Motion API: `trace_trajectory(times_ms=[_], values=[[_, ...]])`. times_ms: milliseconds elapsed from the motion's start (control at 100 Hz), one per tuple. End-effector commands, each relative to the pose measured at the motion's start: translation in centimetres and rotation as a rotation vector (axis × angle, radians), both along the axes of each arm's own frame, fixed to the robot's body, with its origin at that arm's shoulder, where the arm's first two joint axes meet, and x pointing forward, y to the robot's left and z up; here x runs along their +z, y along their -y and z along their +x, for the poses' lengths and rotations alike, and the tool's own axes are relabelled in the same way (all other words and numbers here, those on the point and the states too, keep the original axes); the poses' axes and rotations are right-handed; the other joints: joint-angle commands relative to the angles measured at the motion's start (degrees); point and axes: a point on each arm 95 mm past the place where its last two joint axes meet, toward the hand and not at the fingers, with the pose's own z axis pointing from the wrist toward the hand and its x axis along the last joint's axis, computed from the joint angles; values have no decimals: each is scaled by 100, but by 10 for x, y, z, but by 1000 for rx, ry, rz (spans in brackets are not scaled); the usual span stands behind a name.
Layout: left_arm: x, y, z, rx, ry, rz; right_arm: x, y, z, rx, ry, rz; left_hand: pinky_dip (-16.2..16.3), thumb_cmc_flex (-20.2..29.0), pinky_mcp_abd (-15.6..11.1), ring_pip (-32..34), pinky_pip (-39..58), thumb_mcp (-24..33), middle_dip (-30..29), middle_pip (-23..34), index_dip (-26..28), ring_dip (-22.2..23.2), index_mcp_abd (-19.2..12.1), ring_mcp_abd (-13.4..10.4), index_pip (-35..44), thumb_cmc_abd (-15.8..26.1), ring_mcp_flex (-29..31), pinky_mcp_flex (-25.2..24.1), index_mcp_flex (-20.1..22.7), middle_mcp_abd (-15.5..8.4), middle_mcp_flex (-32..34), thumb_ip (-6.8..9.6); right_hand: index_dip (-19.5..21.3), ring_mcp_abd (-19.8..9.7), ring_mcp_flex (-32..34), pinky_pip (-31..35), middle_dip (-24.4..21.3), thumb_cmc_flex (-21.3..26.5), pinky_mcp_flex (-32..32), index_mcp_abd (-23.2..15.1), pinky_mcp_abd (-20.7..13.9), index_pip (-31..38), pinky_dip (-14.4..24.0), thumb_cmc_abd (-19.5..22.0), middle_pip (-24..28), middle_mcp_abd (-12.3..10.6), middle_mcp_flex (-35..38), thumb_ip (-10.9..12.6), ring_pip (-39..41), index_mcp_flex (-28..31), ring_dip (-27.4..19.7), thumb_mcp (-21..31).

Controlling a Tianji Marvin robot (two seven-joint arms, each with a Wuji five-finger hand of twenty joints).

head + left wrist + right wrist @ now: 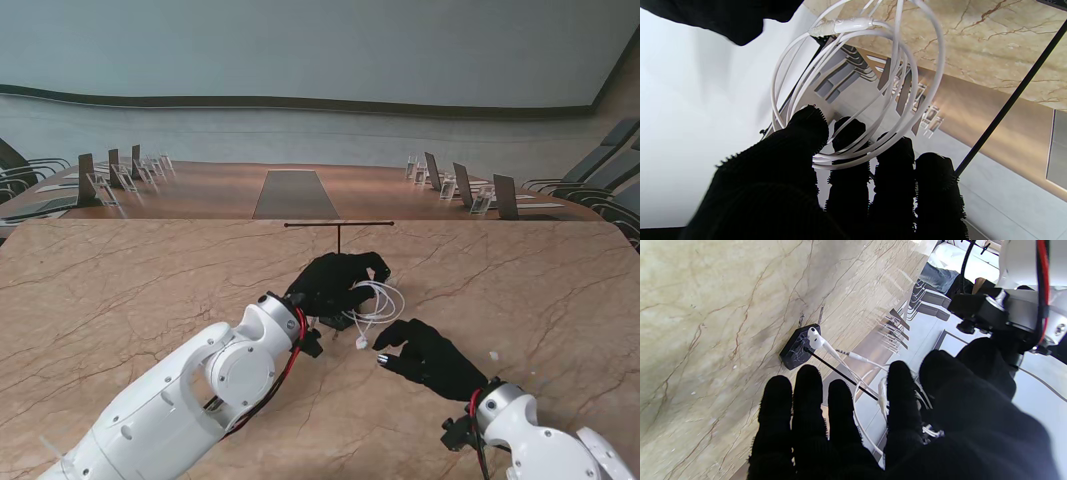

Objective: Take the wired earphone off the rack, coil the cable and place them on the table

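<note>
The white earphone cable [378,300] hangs in several loops from my left hand [335,283], just in front of the thin black T-shaped rack [338,224]. In the left wrist view the coil [857,100] lies over my curled gloved fingers [846,140], with the rack's post [1007,103] beside it. One earbud [361,342] dangles off the coil toward my right hand [430,355], which hovers close by with fingers apart and nothing in them. The right wrist view shows an earbud [813,336] against the rack's black base [796,346] and the jack plug [853,355] hanging loose.
The marble table [120,300] stretches wide to both sides. A small white speck [493,356] lies to the right of my right hand. Beyond the far edge stands a long conference table [290,190] lined with chairs and stands.
</note>
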Motion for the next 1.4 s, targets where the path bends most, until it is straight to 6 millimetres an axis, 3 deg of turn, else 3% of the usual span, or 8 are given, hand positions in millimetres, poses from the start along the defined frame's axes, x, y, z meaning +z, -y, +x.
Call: trace_trajectory(times_ms=[0,300,1130,1220,1390], values=[[2,2,-4,-4,-2,-10,-2,-1,4,-2,-6,-7,162,-25,155,175,314,361,-51,175,1,24,-87,101,534,164,133,82,313,65,194,-51,435,-85,114,295,83,15,47,389,-74,-474,-25,65,119,-156,27,-132,139,-383,47,-109],[4,3,-8,-17,-10,-18,-12,-3,22,-18,-24,-16,176,-40,256,270,441,380,-191,238,-15,-19,-79,140,546,162,324,291,314,48,329,-45,406,-162,44,463,15,2,83,529,-208,-660,4,-174,65,-137,-187,-279,97,-870,18,-31],[3,9,-8,-27,-29,-62,-25,-25,39,-6,-72,-15,101,-65,461,395,654,475,-665,290,-56,-166,-36,255,570,108,681,674,355,37,622,-44,150,-156,137,495,-107,-40,171,231,-191,-730,-37,-596,85,-108,-127,-470,120,-949,-11,631],[3,8,-8,-26,-30,-64,-26,-27,40,-23,-69,0,92,-71,482,405,668,485,-694,304,-58,-176,-20,264,576,99,698,696,363,31,639,-45,85,-163,140,510,-111,-95,178,361,-201,-731,-42,-605,113,-97,-180,-499,126,-1451,-8,634],[3,5,-8,-18,-30,-65,-27,-28,40,-37,-72,8,79,-76,491,417,685,501,-724,325,-62,-190,-15,264,581,92,711,718,366,33,649,-42,-238,-175,91,497,-138,-164,143,532,-202,-1115,-61,-611,116,-91,-246,-519,115,-1497,-1,608]])
